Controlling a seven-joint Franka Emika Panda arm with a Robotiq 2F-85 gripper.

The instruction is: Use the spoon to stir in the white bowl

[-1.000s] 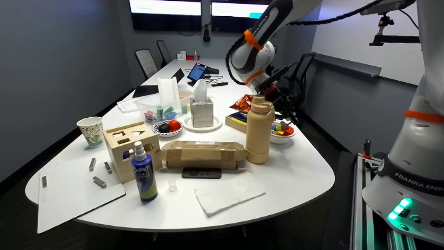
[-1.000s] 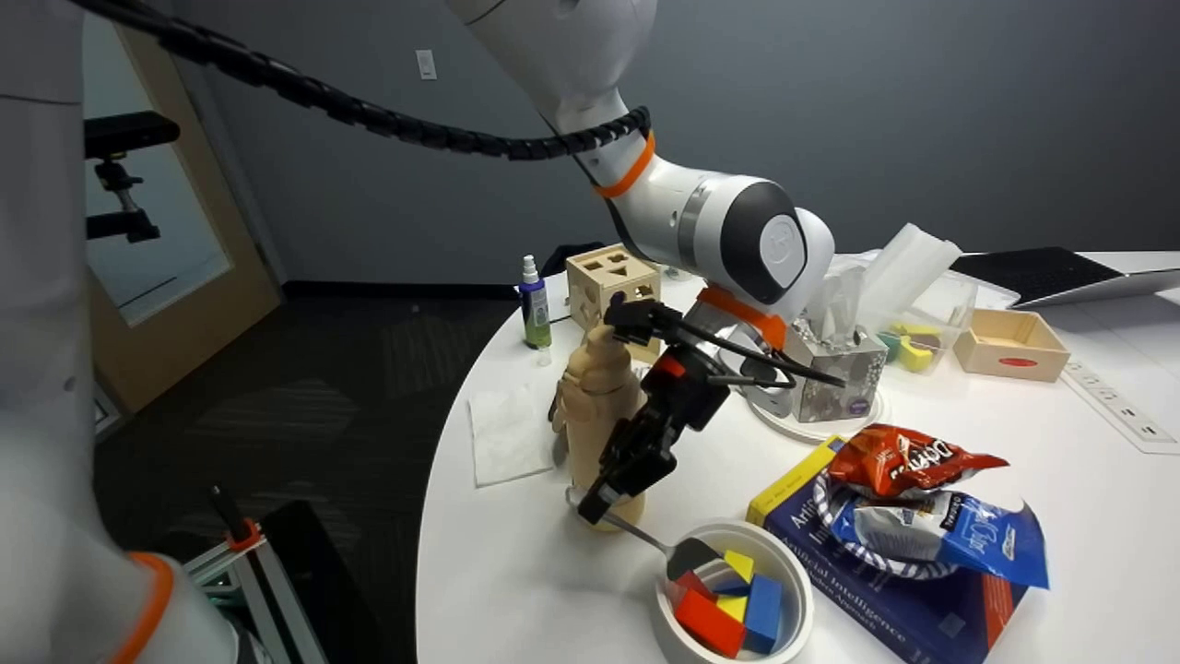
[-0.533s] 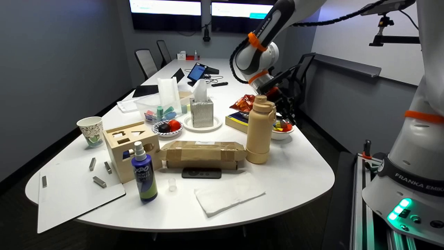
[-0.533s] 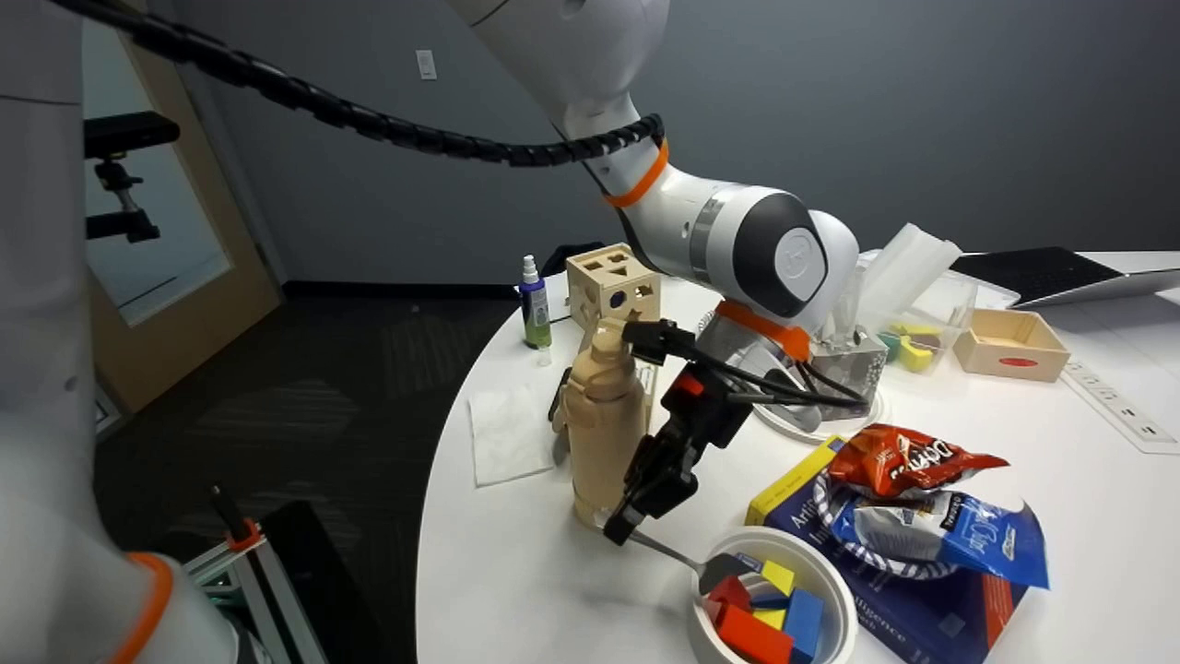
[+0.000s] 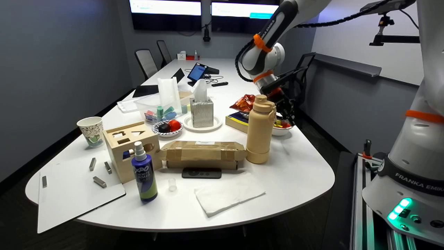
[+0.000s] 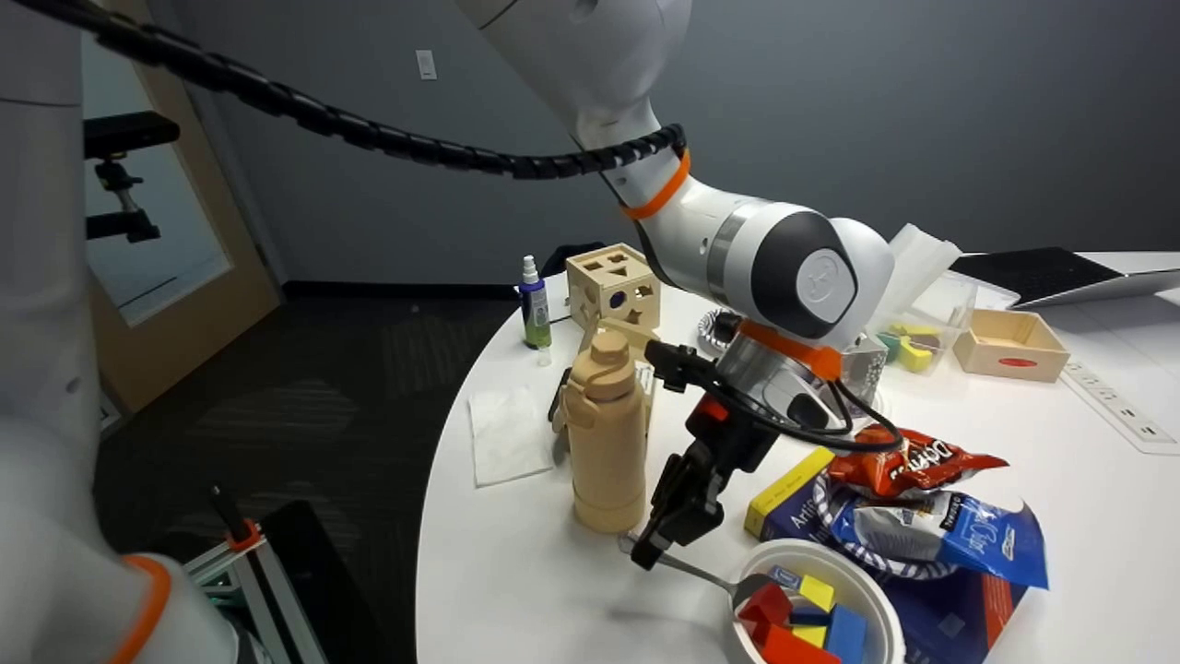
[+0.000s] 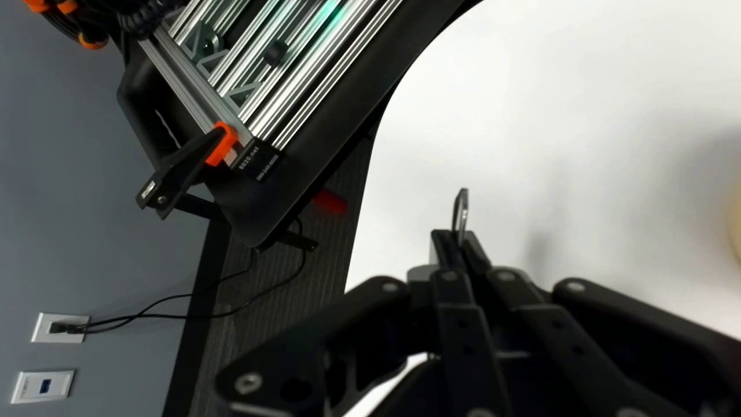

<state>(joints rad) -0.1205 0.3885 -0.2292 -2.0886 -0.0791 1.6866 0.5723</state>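
On the white table, right of the tall tan bottle in both exterior views, sits the low round white bowl. The black gripper has its jaws clenched on the silver metal spoon, whose head reaches past the rim beside red, yellow and blue blocks. Grasp and approach look done; the stirring seems nearly done.

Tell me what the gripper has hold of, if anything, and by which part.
The gripper holds the spoon by its handle, close to the handle's end, which sticks out past the grip.
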